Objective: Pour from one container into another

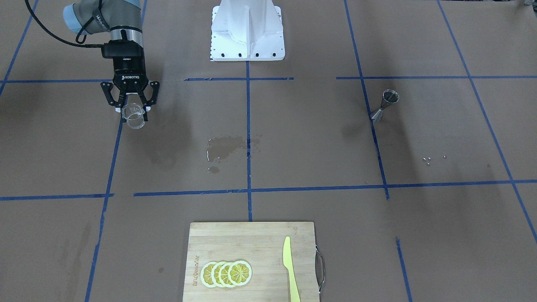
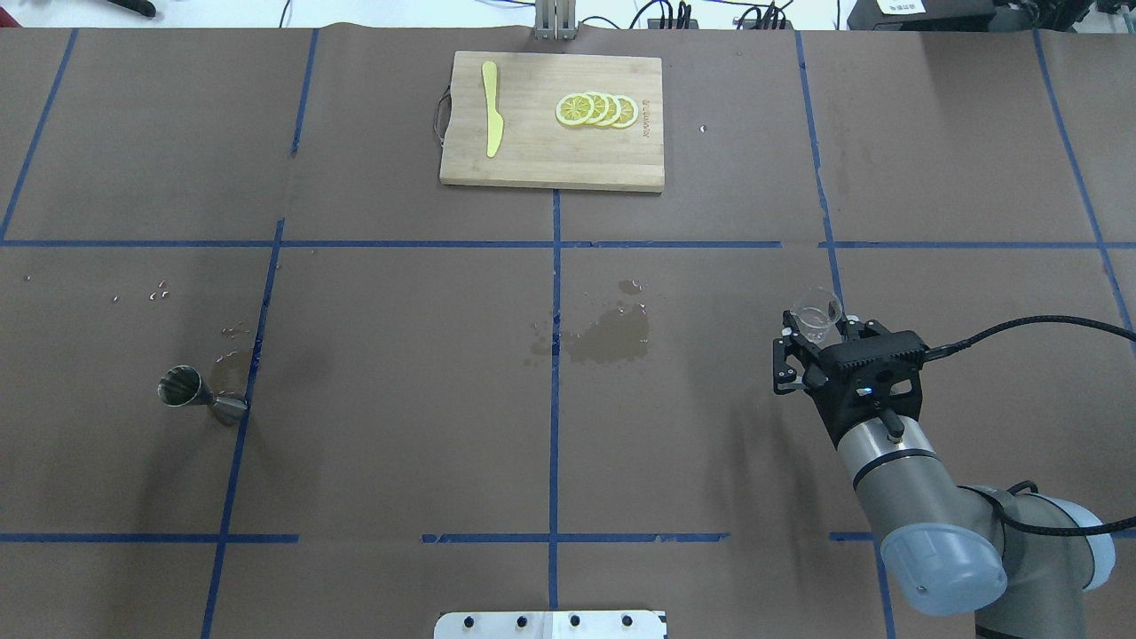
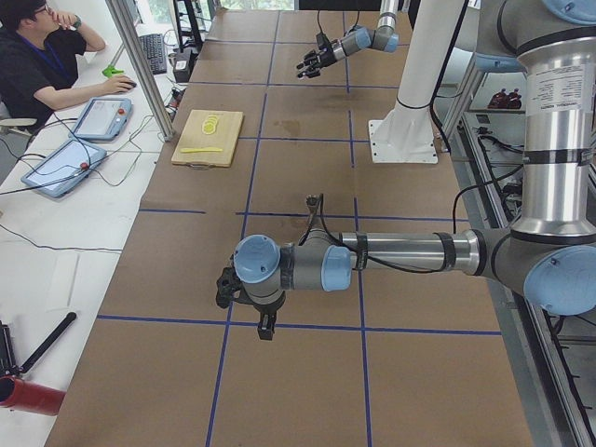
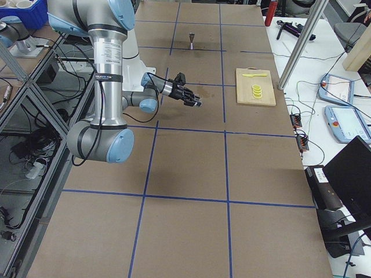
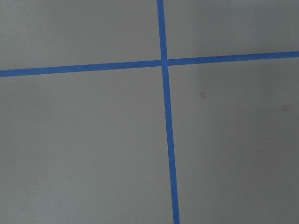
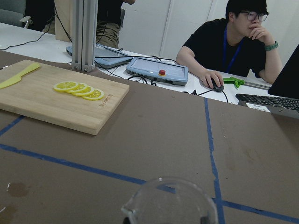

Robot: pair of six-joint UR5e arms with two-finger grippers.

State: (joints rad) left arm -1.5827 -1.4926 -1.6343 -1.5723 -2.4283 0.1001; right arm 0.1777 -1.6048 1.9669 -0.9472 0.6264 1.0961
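The small clear glass cup (image 2: pixel 817 312) is held upright a little above the table on the robot's right side, with my right gripper (image 2: pixel 811 332) shut on it. The same cup (image 1: pixel 134 116) and gripper (image 1: pixel 133 111) appear at the left of the front view. The cup's rim (image 6: pixel 170 200) fills the bottom of the right wrist view. I cannot tell whether it holds liquid. The silvery steel jigger (image 2: pixel 201 396) stands far away on the robot's left side, also seen as jigger (image 1: pixel 384 105). My left gripper (image 3: pixel 244 298) shows only in the left side view, and it is open.
A wet patch (image 2: pixel 608 335) marks the middle of the table. At the far edge lies a wooden cutting board (image 2: pixel 532 160) with lemon slices (image 2: pixel 596 109) and a yellow knife (image 2: pixel 492 120). Small droplets (image 2: pixel 158 291) lie near the jigger. A person (image 6: pixel 233 44) sits at the side desk.
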